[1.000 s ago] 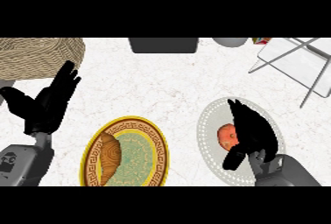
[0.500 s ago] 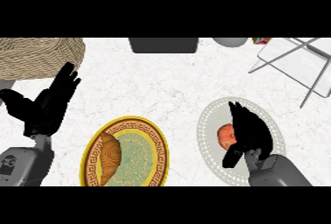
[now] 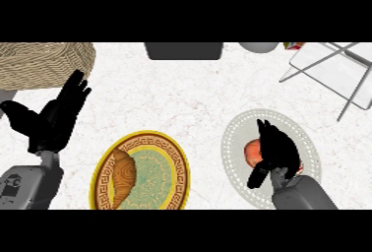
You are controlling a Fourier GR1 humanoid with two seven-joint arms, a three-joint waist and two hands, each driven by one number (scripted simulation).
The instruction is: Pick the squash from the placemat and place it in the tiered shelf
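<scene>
Squash looks rigid, smooth, rounded; we curl our right hand over it on the placemat, left hand spread.

The work surface is a white marbled counter with faint grey veining. A woven wicker basket rests at the far left corner. A dark rectangular object lies at the far edge near the centre, with a grey rounded object just to its right. The tiered shelf, a grey wire frame with a pale panel, occupies the far right. A gold-rimmed patterned plate sits near centre-left. A round, pale grey placemat lies near right, a small gap from both the shelf and the plate.
</scene>
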